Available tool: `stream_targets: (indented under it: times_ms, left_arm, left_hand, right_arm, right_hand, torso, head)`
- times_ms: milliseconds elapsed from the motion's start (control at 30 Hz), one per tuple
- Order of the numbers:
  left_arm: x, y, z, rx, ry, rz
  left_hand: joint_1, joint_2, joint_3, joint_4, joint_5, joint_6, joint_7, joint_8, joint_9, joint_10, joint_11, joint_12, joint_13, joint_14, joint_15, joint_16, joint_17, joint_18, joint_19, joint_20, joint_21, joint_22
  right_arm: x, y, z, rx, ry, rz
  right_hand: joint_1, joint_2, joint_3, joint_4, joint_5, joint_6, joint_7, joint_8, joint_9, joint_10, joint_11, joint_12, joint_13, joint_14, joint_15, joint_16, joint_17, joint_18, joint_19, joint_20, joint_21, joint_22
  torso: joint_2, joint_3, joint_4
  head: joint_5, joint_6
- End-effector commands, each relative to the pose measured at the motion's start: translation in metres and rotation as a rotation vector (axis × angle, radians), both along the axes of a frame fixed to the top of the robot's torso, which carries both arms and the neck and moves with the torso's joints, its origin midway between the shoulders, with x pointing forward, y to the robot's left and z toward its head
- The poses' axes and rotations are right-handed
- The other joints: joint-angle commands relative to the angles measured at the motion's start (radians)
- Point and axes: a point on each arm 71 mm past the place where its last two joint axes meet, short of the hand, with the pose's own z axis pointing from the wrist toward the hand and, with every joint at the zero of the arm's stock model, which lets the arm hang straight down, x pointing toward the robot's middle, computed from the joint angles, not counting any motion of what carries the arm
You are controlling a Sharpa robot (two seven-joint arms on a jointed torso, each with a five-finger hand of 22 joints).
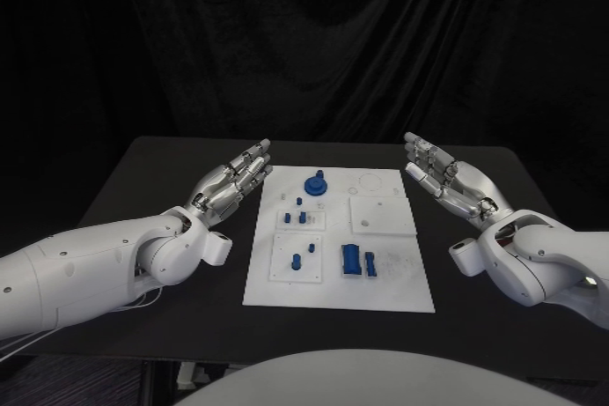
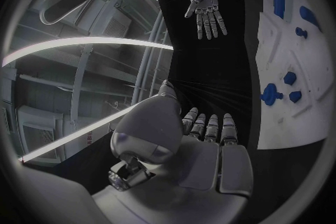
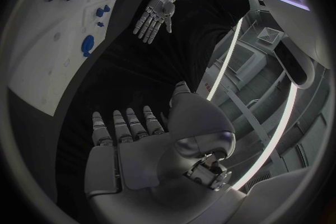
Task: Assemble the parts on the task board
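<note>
Left hand (image 1: 232, 188): raised beside the task board's left edge, fingers straight and apart, grasping nothing.
Right hand (image 1: 451, 184): raised beside the board's right edge, fingers likewise released, palm facing inward.
Task board (image 1: 393, 283): white, flat on the black worktop (image 1: 152, 168), between both hands.
Parts (image 1: 352, 260): blue, scattered over the board; round piece (image 1: 316, 187) near the far end.

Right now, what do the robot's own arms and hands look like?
Both arms have smooth, rounded white shells. The left hand and right hand are silver metal with segmented fingers. Thin cables trail beneath the left arm.
</note>
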Motion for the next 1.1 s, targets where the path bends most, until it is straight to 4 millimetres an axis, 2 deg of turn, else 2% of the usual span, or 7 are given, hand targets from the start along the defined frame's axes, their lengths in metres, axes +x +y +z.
stream_targets:
  times_ms: [33,167,200,400,500,667,1100]
  left_arm:
    - [0.0,0.002,0.01,-0.082,-0.158,0.034]
    - [0.0,0.001,0.007,-0.082,-0.159,0.036]
    - [0.001,0.0,-0.005,0.013,0.001,0.01]
    - [0.003,-0.002,-0.003,0.02,-0.002,0.037]
    - [0.005,-0.006,0.001,0.032,-0.007,0.08]
    - [0.011,-0.013,0.009,0.057,-0.012,0.182]
    - [0.021,-0.03,0.036,0.118,0.021,0.494]
  left_hand:
    - [-0.009,0.0,-0.007,0.0,-0.012,-0.008,-0.022,-0.006,-0.001,-0.001,-0.014,-0.006,-0.003,0.001,0.004,-0.004,-0.001,0.003,-0.003,0.005,-0.006,-0.003]
    - [-0.013,-0.003,-0.008,0.0,-0.023,0.001,-0.069,-0.005,0.0,-0.001,-0.041,-0.006,-0.003,0.001,-0.016,-0.004,-0.001,0.007,-0.003,-0.013,-0.007,-0.006]
    - [-0.387,-0.083,0.102,-0.087,-0.079,-0.038,-0.025,-0.024,-0.02,-0.001,-0.001,-0.006,-0.003,0.001,0.03,-0.004,-0.001,-0.037,-0.003,-0.026,-0.007,-0.006]
    - [-0.541,-0.114,0.136,-0.122,-0.103,-0.052,-0.013,-0.024,-0.02,-0.001,0.012,-0.006,-0.003,0.001,0.03,-0.004,-0.001,-0.037,-0.003,-0.026,-0.007,-0.006]
    - [-0.638,-0.134,0.161,-0.146,-0.118,-0.129,0.064,-0.024,-0.02,-0.001,0.089,-0.006,-0.003,0.001,0.03,-0.004,-0.001,-0.048,-0.003,-0.026,-0.007,-0.006]
    - [-0.76,-0.16,0.194,-0.175,-0.137,-0.129,0.064,-0.024,-0.02,-0.001,0.089,-0.006,-0.003,0.001,0.03,-0.004,-0.001,-0.123,-0.003,-0.026,-0.007,-0.006]
    - [-0.973,-0.269,0.252,-0.291,-0.216,-0.129,0.064,-0.024,-0.02,-0.001,0.089,-0.006,-0.003,0.001,0.03,-0.004,-0.001,-0.123,-0.003,-0.026,-0.007,-0.006]
  right_arm:
    - [-0.003,0.001,-0.001,0.126,-0.046,0.034]
    - [-0.006,0.0,-0.009,0.146,-0.038,0.037]
    - [-0.004,0.0,-0.011,0.067,-0.008,0.013]
    - [0.004,0.006,-0.009,0.088,-0.005,-0.019]
    - [0.016,0.015,-0.006,0.123,0.003,-0.07]
    - [0.042,0.037,-0.001,0.214,0.04,-0.19]
    - [0.072,0.073,0.006,0.359,0.141,-0.361]
  right_hand:
    - [0.014,0.013,-0.037,-0.001,-0.013,-0.01,-0.028,-0.027,-0.035,-0.018,-0.037,-0.048,-0.064,-0.045,-0.018,-0.013,-0.01,0.027,-0.02,-0.01,-0.006,-0.031]
    - [0.034,0.003,-0.056,-0.002,-0.02,-0.008,-0.035,-0.038,-0.051,-0.024,-0.046,-0.081,-0.098,-0.066,-0.038,-0.027,-0.019,0.048,-0.03,-0.029,-0.009,-0.055]
    - [-0.284,-0.054,0.046,-0.09,-0.056,-0.098,0.024,-0.056,-0.089,-0.023,-0.004,-0.118,-0.119,-0.066,-0.09,-0.027,-0.019,0.0,-0.04,-0.1,-0.014,-0.08]
    - [-0.74,-0.187,0.186,-0.292,-0.142,-0.098,0.149,-0.056,-0.089,-0.023,-0.004,-0.118,-0.119,-0.066,-0.09,-0.027,-0.019,-0.077,-0.04,-0.279,-0.014,-0.08]
    - [-0.867,-0.187,0.272,-0.292,-0.142,-0.098,0.149,-0.056,-0.089,-0.023,-0.004,-0.118,-0.119,-0.066,-0.09,-0.027,-0.019,-0.077,-0.04,-0.279,-0.014,-0.08]
    - [-1.011,-0.187,0.272,-0.292,-0.142,-0.098,0.149,-0.056,-0.089,-0.023,-0.004,-0.118,-0.119,-0.066,-0.09,-0.027,-0.019,-0.077,-0.04,-0.279,-0.014,-0.08]
    - [-1.011,-0.187,0.272,-0.292,-0.142,-0.098,0.149,-0.056,-0.089,-0.023,-0.004,-0.118,-0.119,-0.066,-0.09,-0.027,-0.019,-0.077,-0.04,-0.279,-0.014,-0.08]
  torso:
    - [-0.028,0.0047,0.0092]
    - [-0.037,0.0087,0.0068]
    - [-0.023,0.0044,0.007]
    - [-0.024,0.0062,0.0026]
    - [-0.024,0.0089,-0.0042]
    - [-0.025,0.0154,-0.0204]
    - [-0.027,0.03,-0.0567]
  head:
    - [-0.014,0.0]
    - [-0.016,0.0]
    - [-0.014,0.0]
    - [-0.014,0.018]
    - [-0.012,0.046]
    - [-0.009,0.113]
    - [-0.002,0.262]
